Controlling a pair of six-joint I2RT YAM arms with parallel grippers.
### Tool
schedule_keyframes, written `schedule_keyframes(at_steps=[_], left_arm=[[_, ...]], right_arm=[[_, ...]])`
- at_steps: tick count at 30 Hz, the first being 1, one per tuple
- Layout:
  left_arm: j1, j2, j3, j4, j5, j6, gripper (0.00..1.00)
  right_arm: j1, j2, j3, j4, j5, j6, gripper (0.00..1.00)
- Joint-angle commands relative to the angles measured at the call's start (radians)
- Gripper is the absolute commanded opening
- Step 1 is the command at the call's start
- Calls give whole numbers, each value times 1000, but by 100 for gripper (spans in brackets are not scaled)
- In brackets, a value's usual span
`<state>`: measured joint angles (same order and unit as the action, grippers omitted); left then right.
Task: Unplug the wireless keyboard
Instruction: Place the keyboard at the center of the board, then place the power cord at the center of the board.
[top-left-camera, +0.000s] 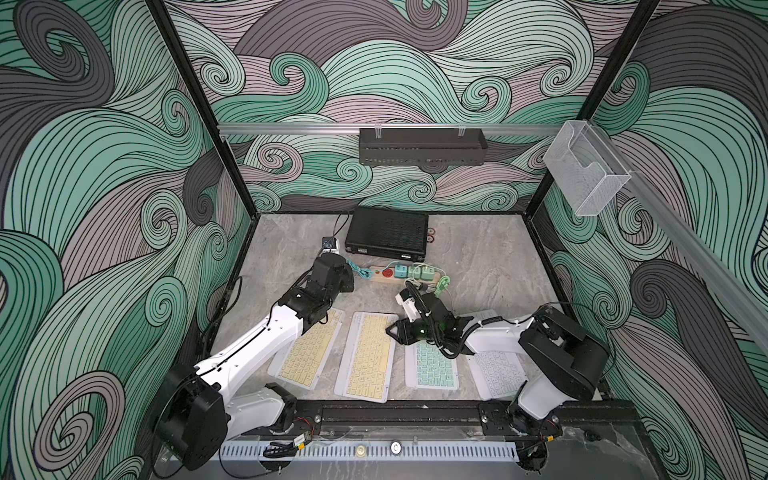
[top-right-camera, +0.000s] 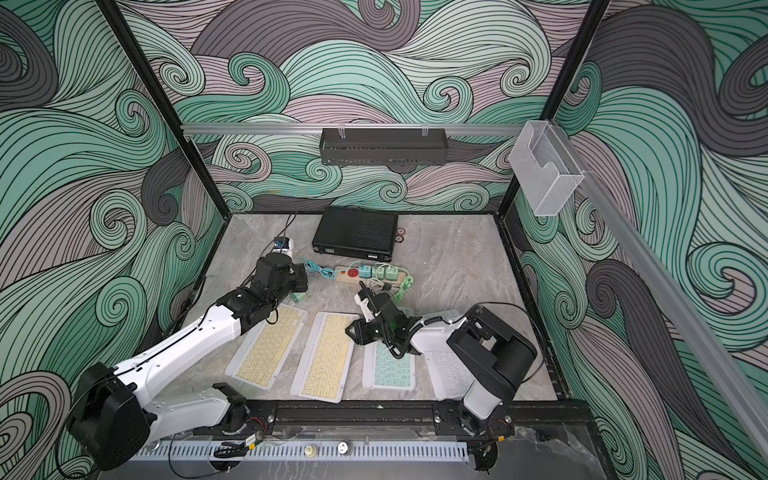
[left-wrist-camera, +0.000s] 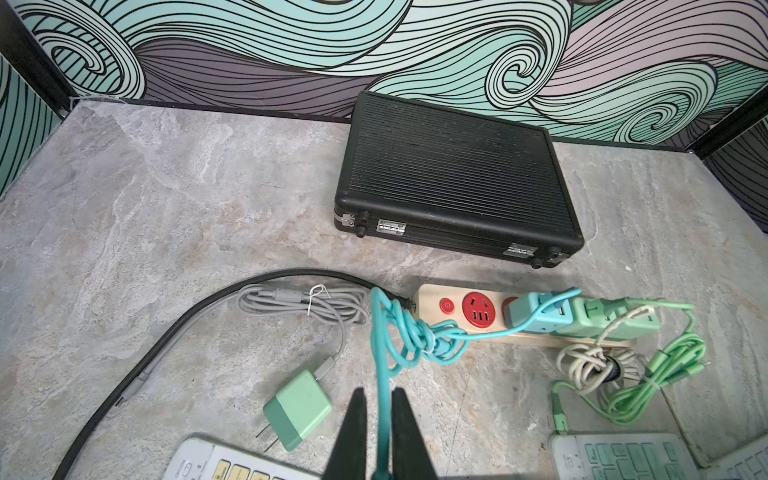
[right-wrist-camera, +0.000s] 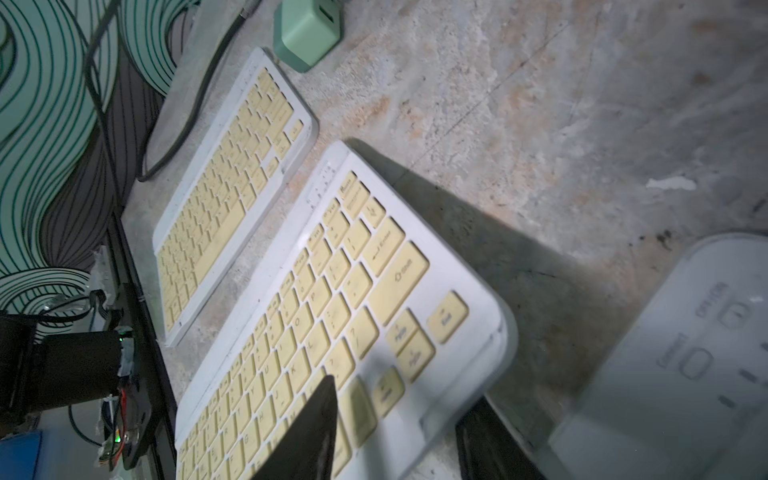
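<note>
Four wireless keyboards lie in a row in both top views: two yellow-keyed (top-left-camera: 309, 353) (top-left-camera: 368, 361), one teal-keyed (top-left-camera: 434, 368) and one white (top-left-camera: 496, 372). My left gripper (left-wrist-camera: 379, 390) is shut on a teal cable (left-wrist-camera: 384, 357) just past the far end of the left yellow keyboard; the cable's end is hidden behind the fingers. That cable coils and runs to a teal adapter (left-wrist-camera: 536, 316) on the power strip (left-wrist-camera: 440, 305). My right gripper (right-wrist-camera: 401, 395) stands open over the right edge of the second yellow keyboard (right-wrist-camera: 332, 299), one finger over the keys and one beside the edge.
A loose green charger (left-wrist-camera: 299, 409) with a grey cable lies by the left keyboard. A black case (top-left-camera: 388, 232) sits at the back. Green and white cable bundles (left-wrist-camera: 623, 374) lie near the strip's right end. A thick black cord (left-wrist-camera: 137, 365) curves along the left.
</note>
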<state>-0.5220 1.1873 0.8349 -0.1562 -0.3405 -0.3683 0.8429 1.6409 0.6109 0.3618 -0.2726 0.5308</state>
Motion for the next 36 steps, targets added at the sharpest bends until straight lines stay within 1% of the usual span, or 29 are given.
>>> schedule_keyframes(at_steps=[1,9,13,17,20,22,25,27,29,31,33,35,36], left_arm=[[5,-14,5,14,-15,-5,0],[7,-15,4,13,-12,-6,0],[6,-11,7,9,-7,-5,0],[6,-6,6,3,-5,-5,0],[7,3,-3,11,-8,13,0],[6,11,1,5,-8,26,0],[6,15,-5,11,12,25,0],[6,13,-10,20,40,23,0],[5,10,-13,25,65,22,0],[5,0,-21,37,89,26,0],[5,-16,-40,60,97,34,0],[4,-34,-57,75,102,55,0],[4,-42,-74,91,101,71,0]], right_arm=[[-3,19,11,-40,23,-18,50],[-1,17,6,-22,36,12,50],[-1,-44,10,-46,49,1,50],[-2,-193,69,-208,118,-45,50],[-3,-336,131,-369,177,-74,53],[-3,-422,180,-478,237,-90,56],[-4,-510,262,-610,301,-130,57],[-4,-548,317,-649,284,-209,56],[-4,-576,356,-647,250,-349,51],[-4,-586,396,-655,257,-498,47],[-4,-564,461,-703,285,-618,46],[-4,-514,550,-780,320,-758,40],[-5,-480,597,-814,337,-810,40]])
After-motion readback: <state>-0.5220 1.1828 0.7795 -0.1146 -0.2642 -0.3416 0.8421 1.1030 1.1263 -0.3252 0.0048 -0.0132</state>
